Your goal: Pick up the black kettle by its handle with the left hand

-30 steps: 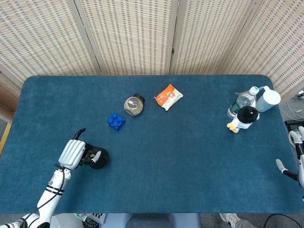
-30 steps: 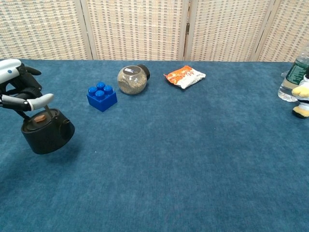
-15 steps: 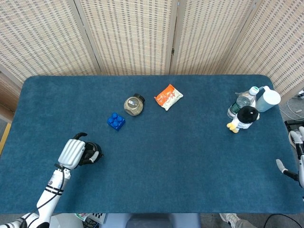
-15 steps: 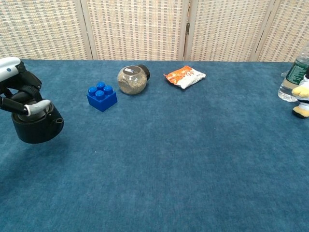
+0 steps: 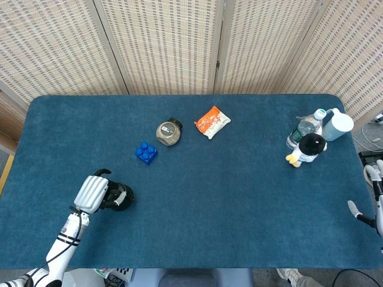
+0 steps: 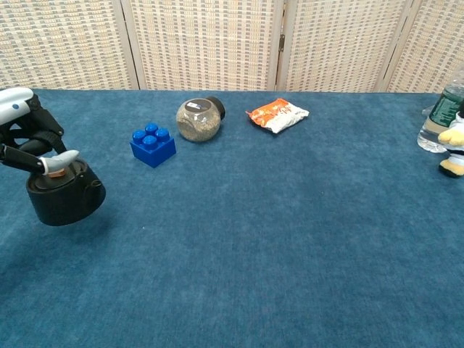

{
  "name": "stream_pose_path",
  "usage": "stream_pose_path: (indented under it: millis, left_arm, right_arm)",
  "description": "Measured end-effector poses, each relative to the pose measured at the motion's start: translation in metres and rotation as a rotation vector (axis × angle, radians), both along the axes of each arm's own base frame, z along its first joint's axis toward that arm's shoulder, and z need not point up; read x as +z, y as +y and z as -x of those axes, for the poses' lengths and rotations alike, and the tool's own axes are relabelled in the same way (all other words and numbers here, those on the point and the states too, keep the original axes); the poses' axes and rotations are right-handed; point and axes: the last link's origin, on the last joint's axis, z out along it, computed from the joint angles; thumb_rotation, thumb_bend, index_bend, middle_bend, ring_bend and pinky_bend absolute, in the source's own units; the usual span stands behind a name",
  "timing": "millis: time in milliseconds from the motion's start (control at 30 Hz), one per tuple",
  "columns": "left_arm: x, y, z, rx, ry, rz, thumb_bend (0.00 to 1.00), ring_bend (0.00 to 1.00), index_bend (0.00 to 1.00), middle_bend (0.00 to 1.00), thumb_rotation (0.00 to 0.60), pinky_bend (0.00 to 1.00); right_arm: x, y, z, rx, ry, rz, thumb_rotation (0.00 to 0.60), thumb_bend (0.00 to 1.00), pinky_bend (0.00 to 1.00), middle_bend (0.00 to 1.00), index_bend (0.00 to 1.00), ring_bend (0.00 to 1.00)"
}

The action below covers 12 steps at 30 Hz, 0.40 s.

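Because the task calls for a lift by the handle, the left hand (image 6: pixel 29 145) is closed over the top of the black kettle (image 6: pixel 65 196), which sits at the near left of the table (image 5: pixel 239 197); in the chest view the fingers are curled above the lid, though the handle itself is hidden beneath them. Whether the kettle is clear of the blue cloth or resting on it cannot be told, and it appears slightly tilted. From overhead, the left hand (image 5: pixel 93 192) covers much of the kettle (image 5: pixel 121 198). The right hand (image 5: pixel 371 194) is seen only at the frame edge, and it is open wide.

A blue block (image 6: pixel 153 144) lies well apart from the kettle, with a round glass jar (image 6: pixel 198 119) beside it; the jar is tipped on its side and filled with something grainy and brownish. An orange packet (image 6: pixel 277 115) lies further along. At the far right, a plastic bottle (image 5: pixel 306 128) and a penguin toy (image 5: pixel 309 149) are grouped together.
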Motion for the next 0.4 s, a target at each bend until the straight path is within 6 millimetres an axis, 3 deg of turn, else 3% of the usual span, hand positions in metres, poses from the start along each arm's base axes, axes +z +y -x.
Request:
stream_pose_path:
  millis: [400]
  left_arm:
    - [0.0005, -0.001, 0.0021, 0.006, -0.005, -0.001, 0.35, 0.84, 0.94, 1.0, 0.529, 0.26]
  right_arm:
    - [0.0007, 0.0002, -0.003, 0.009, 0.002, 0.002, 0.6, 0.25, 0.0, 0.0, 0.02, 0.0]
